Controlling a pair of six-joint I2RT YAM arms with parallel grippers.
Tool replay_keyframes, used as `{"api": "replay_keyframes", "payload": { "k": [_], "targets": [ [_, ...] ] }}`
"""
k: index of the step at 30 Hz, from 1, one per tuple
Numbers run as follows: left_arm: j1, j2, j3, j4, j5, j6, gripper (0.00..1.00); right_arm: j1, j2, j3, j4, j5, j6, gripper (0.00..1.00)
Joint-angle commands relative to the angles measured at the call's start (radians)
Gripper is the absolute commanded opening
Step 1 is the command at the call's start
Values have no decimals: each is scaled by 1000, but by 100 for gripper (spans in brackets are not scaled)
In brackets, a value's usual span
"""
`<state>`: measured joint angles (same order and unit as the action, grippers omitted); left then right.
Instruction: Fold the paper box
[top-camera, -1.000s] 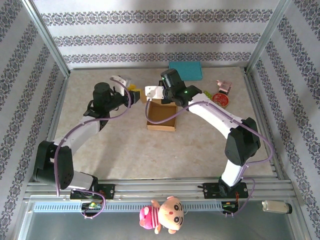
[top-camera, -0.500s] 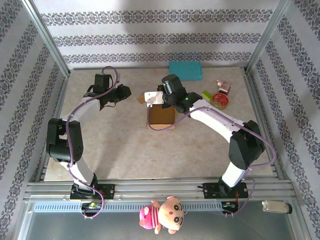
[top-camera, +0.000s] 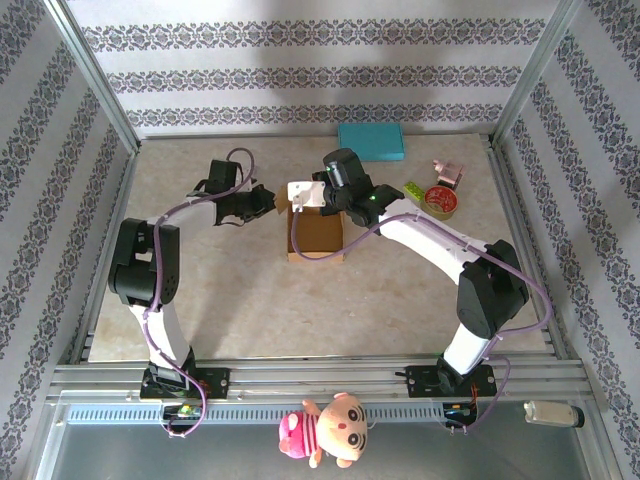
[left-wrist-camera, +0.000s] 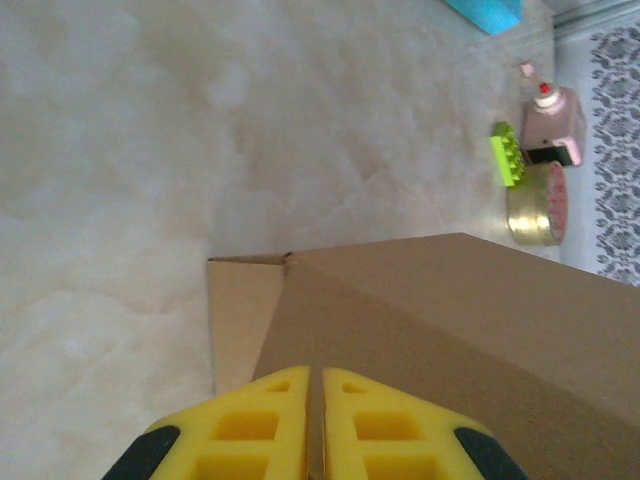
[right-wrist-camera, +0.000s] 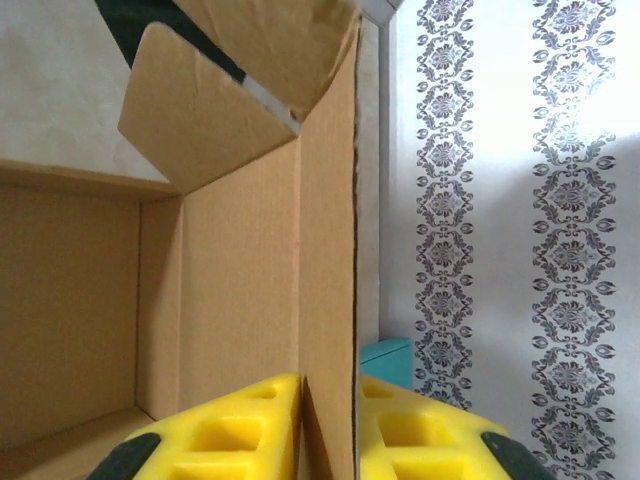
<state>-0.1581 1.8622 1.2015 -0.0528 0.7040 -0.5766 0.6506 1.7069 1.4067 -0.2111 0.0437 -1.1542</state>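
- The paper box (top-camera: 316, 238) was seen mid-table (top-camera: 400, 300) in the top view, open side up.
- Its upper wall was pinched by the right gripper (right-wrist-camera: 328, 400), one finger inside and one outside, the arm reaching in from lower right.
- The left gripper (left-wrist-camera: 315, 375) was placed at the box's upper-left corner, fingers pressed nearly together; whether cardboard was caught could not be told.
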Motion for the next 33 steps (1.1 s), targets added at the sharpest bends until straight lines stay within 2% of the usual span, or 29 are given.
{"api": "replay_keyframes", "payload": {
  "k": [1,7,15,19,21,24,26,28,30,33],
  "targets": [
    [-19,-13,-8,91,34,-1,11,6,-1,0,22,-30,28,18],
    [-53,-3,17,110,81,-21,11,7,3,3,23,-44,51,18],
    [-75,33,-1,286,158,-198,11,11,-1,-9,54,-38,65,16],
    [-85,19,0,295,155,-182,11,9,-8,-24,85,-15,47,15],
    [-93,12,0,289,155,-147,14,7,-10,-26,92,-13,47,14],
    [-94,-30,-39,290,121,-40,39,6,-13,-31,94,-19,40,12],
    [-87,-105,-110,306,51,135,50,3,-16,-35,91,-24,32,12],
    [-88,-182,-171,293,-37,343,52,2,-19,-37,89,-25,27,12],
    [-89,-239,-238,340,-79,500,53,0,-24,-38,84,-27,24,12],
    [-90,-294,-312,410,-61,696,53,0,-28,-38,81,-28,26,10]
  ]
}}
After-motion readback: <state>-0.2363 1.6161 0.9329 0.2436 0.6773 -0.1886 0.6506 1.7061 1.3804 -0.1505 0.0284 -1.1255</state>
